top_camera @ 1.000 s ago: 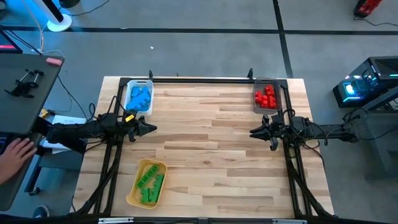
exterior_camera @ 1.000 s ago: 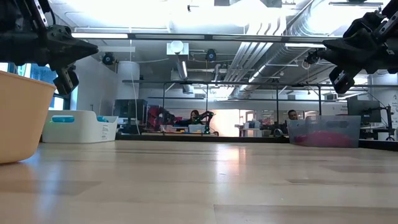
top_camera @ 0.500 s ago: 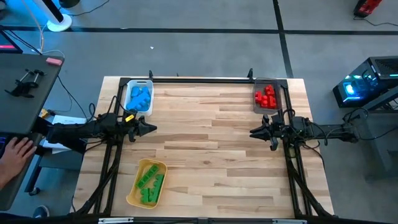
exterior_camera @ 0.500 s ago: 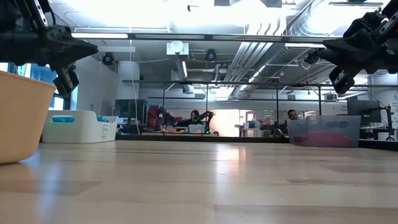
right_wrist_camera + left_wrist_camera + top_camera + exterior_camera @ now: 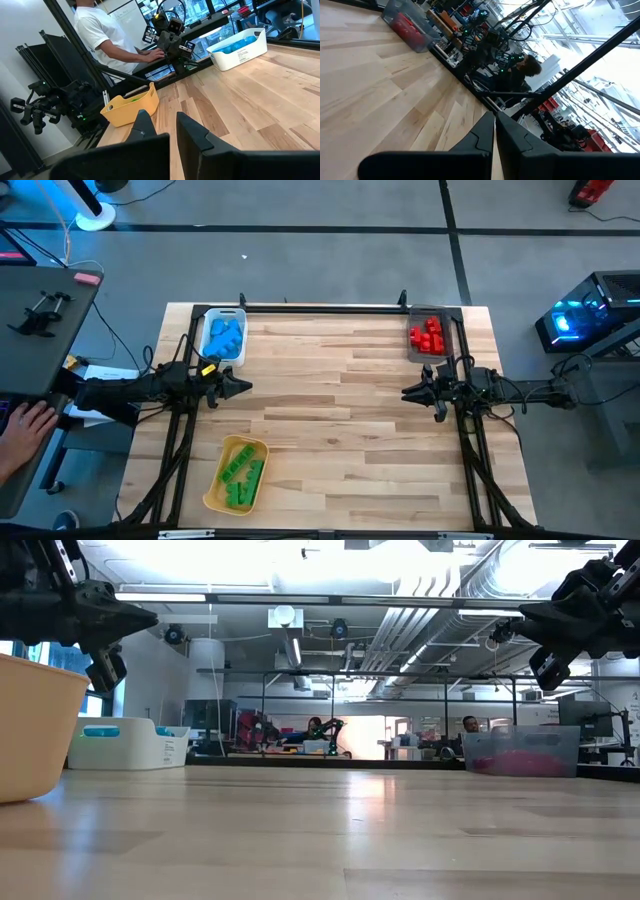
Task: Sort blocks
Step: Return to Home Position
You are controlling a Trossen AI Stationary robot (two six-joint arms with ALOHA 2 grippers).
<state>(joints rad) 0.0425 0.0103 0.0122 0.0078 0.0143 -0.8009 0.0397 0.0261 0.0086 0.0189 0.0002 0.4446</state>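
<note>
Green blocks (image 5: 240, 475), small studded plastic bricks, lie heaped in the yellow tray (image 5: 212, 492) at the near left of the counter (image 5: 340, 430). Blue blocks (image 5: 224, 335) fill the white tray (image 5: 204, 345) at the far left corner, and red blocks (image 5: 427, 337) fill the grey tray (image 5: 447, 340) at the far right corner. That makes three colours, three heaps and three trays, one colour to each; the number of bricks in a heap cannot be counted. No brick lies loose on the boards.

Left hand (image 5: 240, 387): raised at the left edge, fingers closed together, holding nothing. Right hand (image 5: 408, 393): raised at the right edge, fingers a narrow gap apart, holding nothing.

Surface: pale wooden planks in a dark frame on a grey floor. Room: an open workshop with ceiling ducts. One person (image 5: 107, 35) in a white shirt sits at a desk to the left.
</note>
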